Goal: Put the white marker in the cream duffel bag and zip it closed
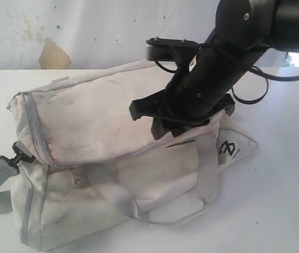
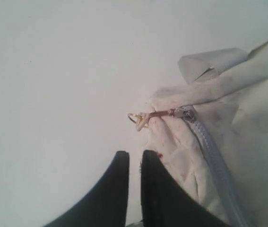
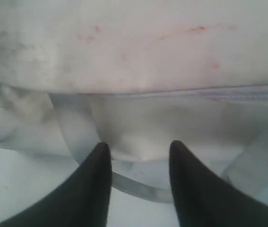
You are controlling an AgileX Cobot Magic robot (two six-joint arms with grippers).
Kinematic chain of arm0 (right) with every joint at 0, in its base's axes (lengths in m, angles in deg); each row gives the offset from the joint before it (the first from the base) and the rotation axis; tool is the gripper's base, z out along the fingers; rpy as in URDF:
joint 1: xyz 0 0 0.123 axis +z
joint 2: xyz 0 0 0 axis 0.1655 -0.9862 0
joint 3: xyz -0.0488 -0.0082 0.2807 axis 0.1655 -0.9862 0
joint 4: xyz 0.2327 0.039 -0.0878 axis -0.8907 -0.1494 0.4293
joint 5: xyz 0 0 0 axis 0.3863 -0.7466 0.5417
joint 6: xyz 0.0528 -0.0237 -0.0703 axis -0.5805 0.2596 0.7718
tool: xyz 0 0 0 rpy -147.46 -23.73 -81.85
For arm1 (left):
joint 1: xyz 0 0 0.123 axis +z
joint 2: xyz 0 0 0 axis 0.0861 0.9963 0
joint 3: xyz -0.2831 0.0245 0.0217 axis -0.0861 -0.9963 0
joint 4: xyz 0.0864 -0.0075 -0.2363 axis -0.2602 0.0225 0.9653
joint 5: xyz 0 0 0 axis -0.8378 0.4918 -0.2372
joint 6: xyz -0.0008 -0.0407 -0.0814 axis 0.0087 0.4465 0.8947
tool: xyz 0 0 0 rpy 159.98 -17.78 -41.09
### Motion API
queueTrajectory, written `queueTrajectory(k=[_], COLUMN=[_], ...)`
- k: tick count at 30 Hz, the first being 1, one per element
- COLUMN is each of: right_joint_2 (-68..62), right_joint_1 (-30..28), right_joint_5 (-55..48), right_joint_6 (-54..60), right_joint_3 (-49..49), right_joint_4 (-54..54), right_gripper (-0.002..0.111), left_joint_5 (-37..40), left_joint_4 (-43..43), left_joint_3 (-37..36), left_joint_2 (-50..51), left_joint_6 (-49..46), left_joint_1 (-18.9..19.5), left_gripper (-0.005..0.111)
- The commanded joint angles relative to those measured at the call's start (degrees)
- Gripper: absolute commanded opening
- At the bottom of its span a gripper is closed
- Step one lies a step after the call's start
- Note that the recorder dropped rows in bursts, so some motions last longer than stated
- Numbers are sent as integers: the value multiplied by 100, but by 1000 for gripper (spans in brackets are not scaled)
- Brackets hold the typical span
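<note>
The cream duffel bag (image 1: 102,158) lies on its side across the white table, stained, with its grey zipper (image 1: 36,132) running round the left end and along the flap. My right gripper (image 1: 157,126) hangs low over the bag's top right, open, with nothing between its fingers (image 3: 100,161); it faces the bag's side and a grey strap (image 3: 143,189). My left gripper (image 2: 133,153) is shut and empty, just short of the bag's corner. The zipper's brass pull (image 2: 138,119) sticks out a little beyond it. The white marker is not in view.
A grey shoulder strap with a black clip (image 1: 15,155) trails off the bag's left end. The black logo (image 1: 225,149) shows on the right end. The right arm and its cables (image 1: 249,79) cross above the bag. A stained wall (image 1: 54,52) stands behind the table.
</note>
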Motion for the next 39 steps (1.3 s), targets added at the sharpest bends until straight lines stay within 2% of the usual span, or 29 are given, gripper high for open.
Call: queueTrajectory(k=[1, 6, 7, 13, 19, 24, 30, 39], right_joint_2=[161, 255, 266, 266, 266, 304, 461, 1231], right_joint_1=[-404, -1055, -1335, -2480, -3291, -3347, -3347, -3347], right_joint_5=[-368, -538, -649, -1069, -977, -841, -854, -934], right_joint_6=[-145, -145, -134, -84, 376, 891, 904, 904], right_joint_3=[57, 57, 47, 37, -237, -305, -305, -305], right_joint_4=[174, 189, 278, 948, 952, 975, 1000, 1000], right_gripper=[18, 2, 0, 0, 0, 0, 0, 0], left_joint_5=[421, 538, 600, 728, 624, 608, 652, 788], left_joint_4=[-867, -855, -827, -702, -702, -737, -787, -721], left_joint_3=[34, 34, 34, 34, 34, 34, 34, 34], left_joint_2=[-115, -126, -119, -119, -119, -108, -145, -843], left_joint_6=[765, 989, 989, 905, 905, 881, 959, 962], left_joint_1=[-272, -272, -272, -272, -272, -272, -272, -272], left_gripper=[0, 0, 0, 0, 0, 0, 0, 0])
